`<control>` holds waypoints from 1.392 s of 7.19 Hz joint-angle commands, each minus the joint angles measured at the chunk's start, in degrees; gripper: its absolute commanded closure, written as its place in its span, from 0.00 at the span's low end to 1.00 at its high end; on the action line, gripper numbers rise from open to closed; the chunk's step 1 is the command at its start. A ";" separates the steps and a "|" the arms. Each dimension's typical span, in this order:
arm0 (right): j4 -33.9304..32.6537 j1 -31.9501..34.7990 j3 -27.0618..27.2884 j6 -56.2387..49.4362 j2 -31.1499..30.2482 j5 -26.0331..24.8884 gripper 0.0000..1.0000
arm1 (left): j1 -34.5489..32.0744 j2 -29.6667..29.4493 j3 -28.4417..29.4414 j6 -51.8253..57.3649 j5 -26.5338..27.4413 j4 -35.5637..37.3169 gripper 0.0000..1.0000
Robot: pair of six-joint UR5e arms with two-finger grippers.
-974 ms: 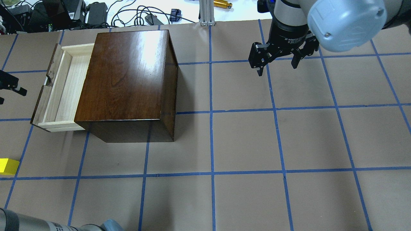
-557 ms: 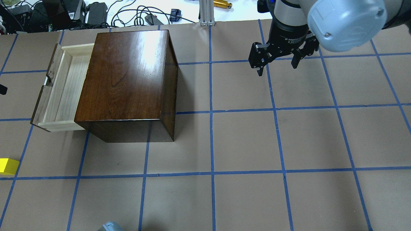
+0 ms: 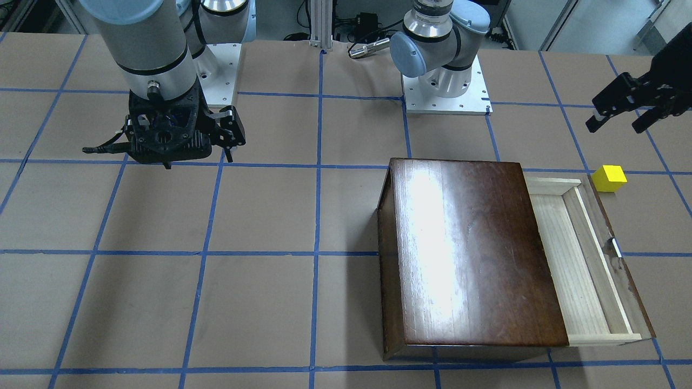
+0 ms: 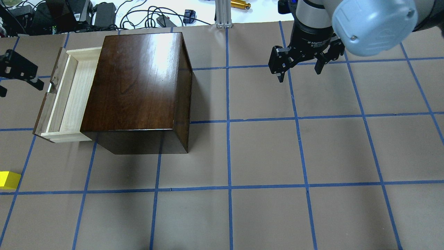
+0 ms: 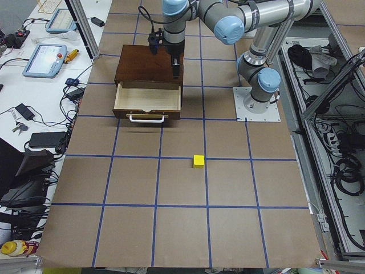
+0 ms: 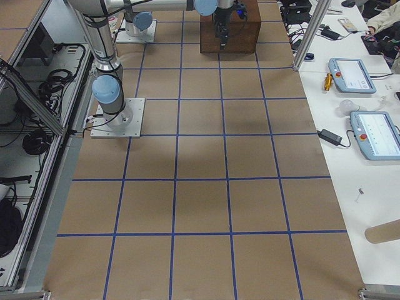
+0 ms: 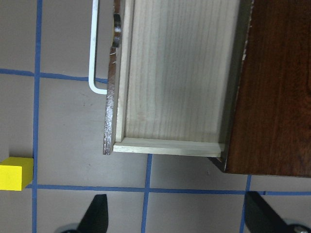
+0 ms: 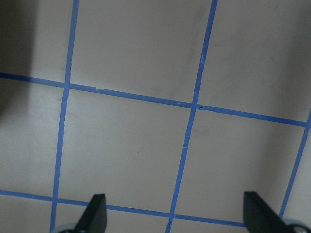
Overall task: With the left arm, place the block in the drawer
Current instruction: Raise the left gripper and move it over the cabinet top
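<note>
Left pincer (image 3: 615,123), fingers spread and empty, has swung back beside the pulled-out drawer (image 3: 567,254). The block (image 3: 609,178) lies untouched on the bench (image 3: 270,216), off the drawer's corner. I judge the pickup is still ahead.

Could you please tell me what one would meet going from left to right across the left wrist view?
block → metal pull → drawer → wooden box
</note>
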 commanded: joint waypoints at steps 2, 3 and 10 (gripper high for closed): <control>0.00 0.00 0.00 0.06 0.00 0.00 0.00 | -14.82 -1.38 -0.20 -11.03 0.75 3.87 0.00; 0.00 0.00 0.00 0.06 0.00 0.00 0.00 | -17.99 -1.73 -0.29 -14.57 0.92 4.75 0.00; 0.00 0.00 0.00 0.06 0.00 0.00 0.00 | -24.35 -3.14 -1.08 -19.61 4.17 8.27 0.00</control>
